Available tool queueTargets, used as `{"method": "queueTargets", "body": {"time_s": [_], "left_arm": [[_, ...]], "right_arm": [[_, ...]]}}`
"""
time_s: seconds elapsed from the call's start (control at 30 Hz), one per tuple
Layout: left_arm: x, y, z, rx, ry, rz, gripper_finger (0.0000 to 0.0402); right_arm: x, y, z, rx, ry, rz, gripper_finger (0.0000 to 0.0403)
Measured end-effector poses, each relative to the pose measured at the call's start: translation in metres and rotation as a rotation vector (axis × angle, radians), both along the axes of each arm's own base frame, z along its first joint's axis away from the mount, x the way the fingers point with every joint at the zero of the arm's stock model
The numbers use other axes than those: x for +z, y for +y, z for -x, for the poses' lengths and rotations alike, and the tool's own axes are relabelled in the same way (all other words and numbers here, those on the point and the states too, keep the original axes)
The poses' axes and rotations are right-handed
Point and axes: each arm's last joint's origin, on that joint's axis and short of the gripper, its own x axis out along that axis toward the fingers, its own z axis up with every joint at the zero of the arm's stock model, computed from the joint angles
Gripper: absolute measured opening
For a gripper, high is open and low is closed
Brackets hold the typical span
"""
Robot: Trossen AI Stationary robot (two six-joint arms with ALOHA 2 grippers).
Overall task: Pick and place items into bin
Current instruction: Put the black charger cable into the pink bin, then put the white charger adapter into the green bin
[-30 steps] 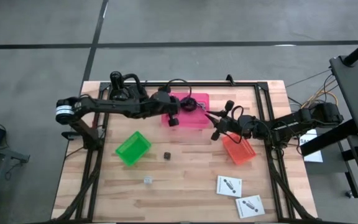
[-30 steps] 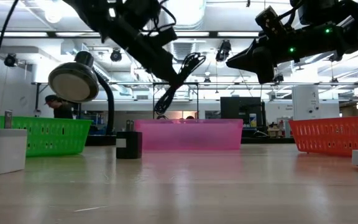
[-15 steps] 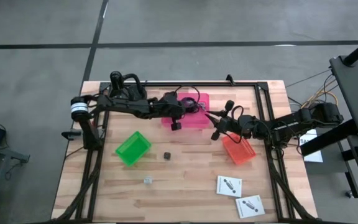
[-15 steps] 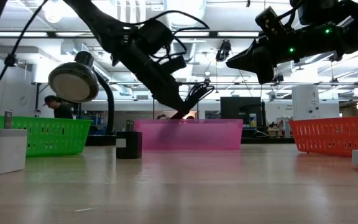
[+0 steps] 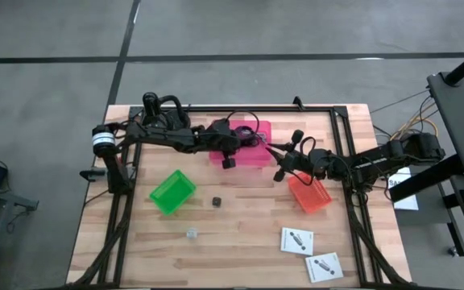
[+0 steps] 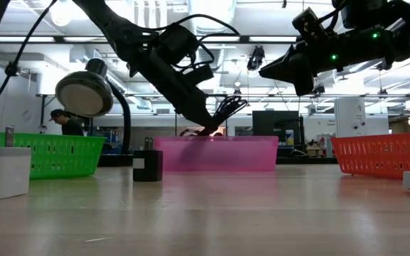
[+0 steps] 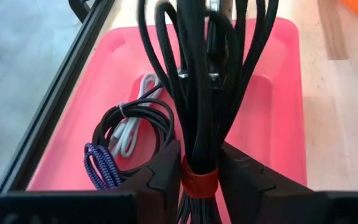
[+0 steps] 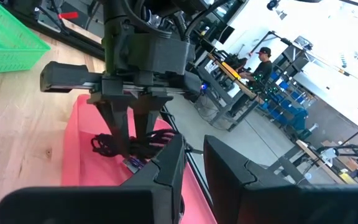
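Placing step: left hand point(image 7: 199, 177) is over the pink bin point(image 5: 252, 155), with the black cable bundle point(image 7: 201, 93) between its fingers at the red tie point(image 7: 199, 180). Fingers sit close on either side of the tie; I can't tell whether they grip it or have begun to let go. Bundle hangs into the bin, above the black coiled cable point(image 7: 129, 127), purple cable point(image 7: 101, 165) and short silvery cable point(image 7: 129, 134) already lying inside.

Right hand point(image 8: 190, 163) waits near the orange bin point(image 5: 309, 193), fingers close together, holding nothing.

Next, as I read it: spread the fingers fully, lift straight up so loops don't snag.

Left on the table point(image 5: 248, 234): tiny dark cube point(image 5: 215, 201), small white plug adapter, two flat white packets point(image 5: 296, 240).
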Motion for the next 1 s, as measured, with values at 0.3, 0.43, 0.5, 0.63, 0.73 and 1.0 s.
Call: {"method": "queueTargets", "body": {"time_s": [0.3,0.43,0.5,0.63,0.73,1.0], "left_arm": [[0.001,0.000,0.000,0.006,-0.005,0.005,0.0124],[0.007,-0.001,0.002,0.005,-0.019,0.000,0.0125],[0.014,-0.003,0.004,0.001,-0.037,-0.004,0.0125],[0.029,-0.016,0.009,-0.005,-0.059,0.025,0.0125],[0.041,-0.032,0.019,-0.021,-0.028,0.065,0.0125],[0.068,-0.087,0.036,-0.084,-0.047,0.193,0.0125]], "right_arm": [[0.000,0.000,0.000,0.000,0.000,0.000,0.0052],[0.000,0.000,0.000,0.000,0.000,0.000,0.0052],[0.000,0.000,0.000,0.000,0.000,0.000,0.0052],[0.000,0.000,0.000,0.000,0.001,0.000,0.0052],[0.000,0.000,0.000,0.000,0.001,0.000,0.0052],[0.000,0.000,0.000,0.000,0.004,0.003,0.0052]]}}
